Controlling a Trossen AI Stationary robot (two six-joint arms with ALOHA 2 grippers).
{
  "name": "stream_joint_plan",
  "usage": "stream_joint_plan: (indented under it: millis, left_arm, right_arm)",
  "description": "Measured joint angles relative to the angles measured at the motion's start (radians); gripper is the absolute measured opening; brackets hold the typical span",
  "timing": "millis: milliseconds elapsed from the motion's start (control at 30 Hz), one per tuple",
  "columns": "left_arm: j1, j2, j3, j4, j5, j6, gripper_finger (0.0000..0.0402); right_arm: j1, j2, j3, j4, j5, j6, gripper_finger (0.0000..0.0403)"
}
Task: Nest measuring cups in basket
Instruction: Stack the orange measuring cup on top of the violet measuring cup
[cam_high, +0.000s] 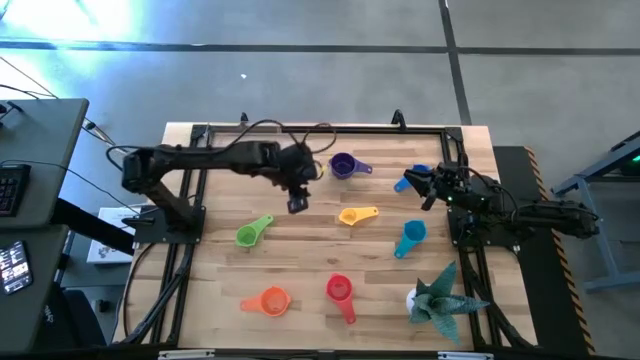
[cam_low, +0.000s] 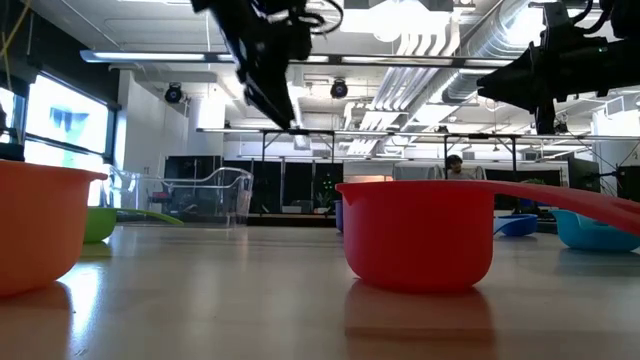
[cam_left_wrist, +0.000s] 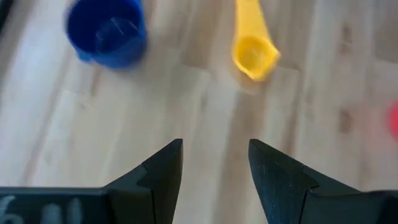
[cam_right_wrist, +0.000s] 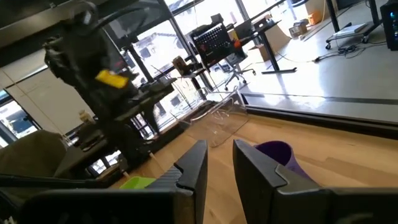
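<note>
Seven cups lie apart on the wooden table: purple (cam_high: 343, 165), blue (cam_high: 408, 181), yellow (cam_high: 356, 215), teal (cam_high: 410, 236), green (cam_high: 251, 233), orange (cam_high: 268, 300) and red (cam_high: 340, 291). The clear basket (cam_low: 200, 195) (cam_right_wrist: 217, 121) stands near the far edge, and in the high view my left arm covers it. My left gripper (cam_high: 297, 203) (cam_left_wrist: 214, 146) hovers open over bare wood, between the green and yellow cups. In its wrist view the yellow cup (cam_left_wrist: 254, 53) and purple cup (cam_left_wrist: 106, 31) lie ahead. My right gripper (cam_high: 420, 186) (cam_right_wrist: 219, 146) is raised beside the blue cup, its fingers a narrow gap apart and empty.
A spiky teal plant figure (cam_high: 441, 297) stands at the near right corner. Black frame rails (cam_high: 190, 240) run along the table's left and right sides. Bare wood lies in the middle, between the green, yellow and red cups. Desks and a person show in the room beyond.
</note>
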Motion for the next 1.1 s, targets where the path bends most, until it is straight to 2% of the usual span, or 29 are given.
stream_joint_plan:
  millis: [267,533,767,1100]
  left_arm:
    - [-0.153,-0.09,-0.053,-0.057,-0.002,-0.176,0.0172]
    - [-0.33,-0.114,-0.128,-0.058,-0.002,-0.315,0.0172]
    - [-0.47,-0.113,-0.18,-0.05,-0.026,-0.393,0.0172]
    - [-0.633,-0.113,-0.193,-0.045,-0.028,-0.402,0.0172]
  right_arm:
    - [0.0,0.0,0.0,-0.007,-0.006,0.003,0.0069]
    - [0.0,0.0,0.0,-0.006,-0.04,0.014,0.0069]
    - [0.0,0.0,0.0,-0.007,-0.04,0.03,0.0069]
    - [0.0,0.0,0.0,-0.024,-0.041,0.034,0.0069]
